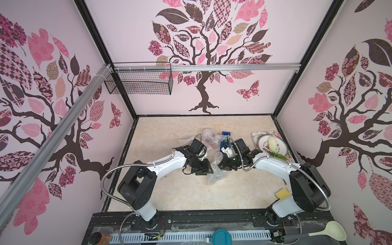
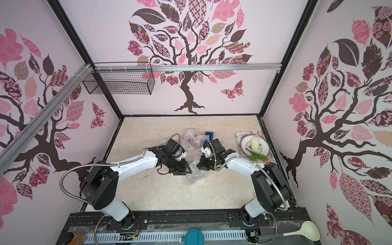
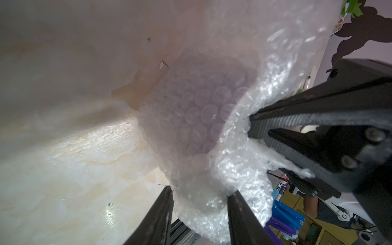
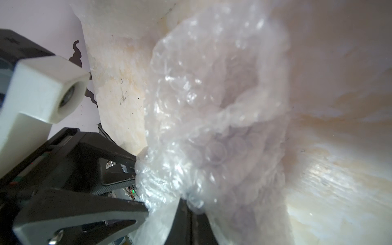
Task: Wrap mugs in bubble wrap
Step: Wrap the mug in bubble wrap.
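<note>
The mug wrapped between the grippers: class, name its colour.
Pale lavender; the mug shows best through the bubble wrap in the left wrist view.

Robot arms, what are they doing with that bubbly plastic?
They are wrapping a mug. The left arm has its jaws closed around a bundle of bubble wrap, with a pale lavender mug showing through. The right arm pinches a fold of the same wrap with shut jaws. Another wrapped bundle lies farther back.

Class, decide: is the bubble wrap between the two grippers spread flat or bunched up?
Bunched. The bubble wrap is crumpled around a lavender mug, which shows through it; the right gripper pinches a gathered edge.
</note>
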`<state>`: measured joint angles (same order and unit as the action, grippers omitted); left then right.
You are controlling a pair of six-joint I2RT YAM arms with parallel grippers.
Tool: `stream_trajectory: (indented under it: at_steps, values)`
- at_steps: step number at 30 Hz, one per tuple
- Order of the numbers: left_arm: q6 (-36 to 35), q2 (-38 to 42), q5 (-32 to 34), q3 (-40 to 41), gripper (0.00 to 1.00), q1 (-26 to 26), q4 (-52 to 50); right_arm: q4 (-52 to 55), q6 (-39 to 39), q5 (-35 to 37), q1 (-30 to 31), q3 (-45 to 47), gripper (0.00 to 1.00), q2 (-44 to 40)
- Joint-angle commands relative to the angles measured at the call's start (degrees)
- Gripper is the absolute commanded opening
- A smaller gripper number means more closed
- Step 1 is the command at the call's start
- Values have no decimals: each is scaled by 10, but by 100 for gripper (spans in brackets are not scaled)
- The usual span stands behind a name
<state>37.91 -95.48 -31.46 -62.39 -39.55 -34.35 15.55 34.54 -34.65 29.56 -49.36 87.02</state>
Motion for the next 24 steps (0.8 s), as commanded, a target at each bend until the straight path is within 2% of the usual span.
stream_trajectory:
  at_steps: [1, 4, 6, 8, 12, 16, 24]
  values:
    - [-12, -31, 62, -13, 43, -8, -19, 16, 18, 15, 2, -12, 6, -19]
    - [-14, -44, 76, -18, 43, -10, -29, 35, 27, 41, 1, -34, 32, -45]
    - [-15, -48, 76, -17, 42, -10, -25, 66, 26, 68, -8, -55, 42, -61]
    - [-18, -50, 74, -20, 41, -12, -24, 90, 25, 84, -23, -71, 46, -78]
    - [-19, -59, 75, -22, 40, -15, -26, 94, 1, 85, -31, -76, 47, -109]
    - [-24, -60, 78, -25, 39, -17, -24, 147, -49, 71, -30, -90, 45, -101]
    - [-31, -67, 74, -32, 38, -17, -22, 172, -106, 51, -14, -90, 40, -81]
